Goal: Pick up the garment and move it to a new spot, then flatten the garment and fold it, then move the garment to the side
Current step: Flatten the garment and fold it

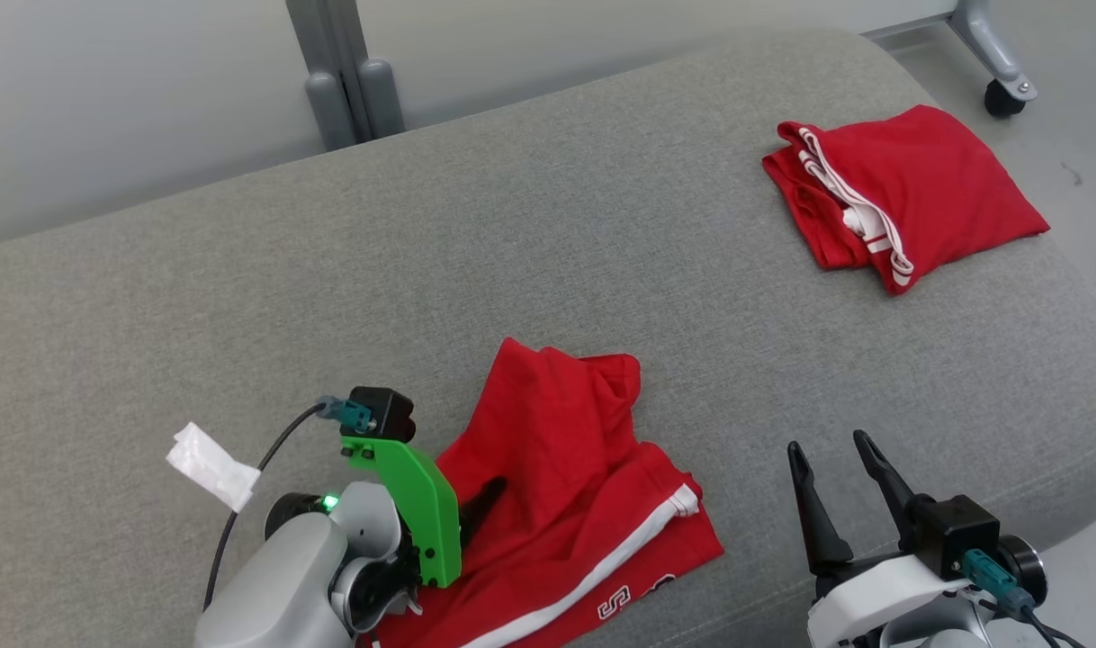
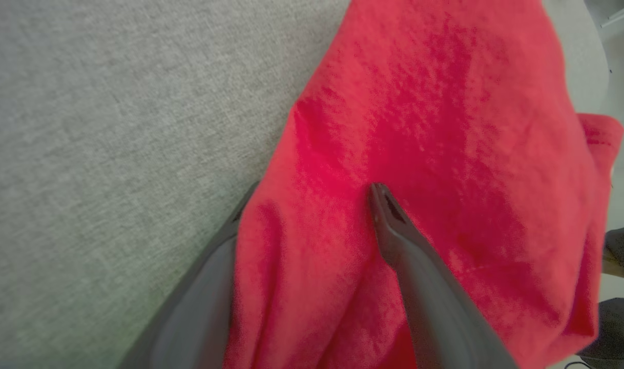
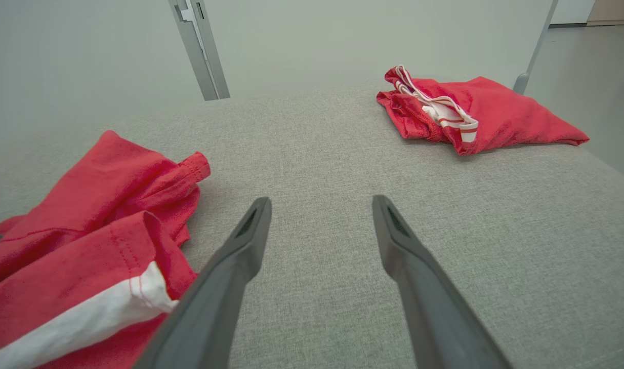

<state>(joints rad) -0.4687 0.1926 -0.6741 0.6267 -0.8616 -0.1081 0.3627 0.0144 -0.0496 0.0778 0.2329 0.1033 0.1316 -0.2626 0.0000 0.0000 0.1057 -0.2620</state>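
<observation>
A crumpled red garment with a white stripe lies on the grey cushion near its front edge. My left gripper is open at the garment's left edge. In the left wrist view one finger lies on top of the red cloth, while the other finger sits beneath the cloth's edge against the cushion. My right gripper stands open to the right of the garment, apart from it. Nothing lies between the right gripper's fingers.
A second red garment, folded with white trim, lies at the cushion's far right. A white scrap lies left of my left arm. Grey posts and a caster wheel stand beyond the cushion.
</observation>
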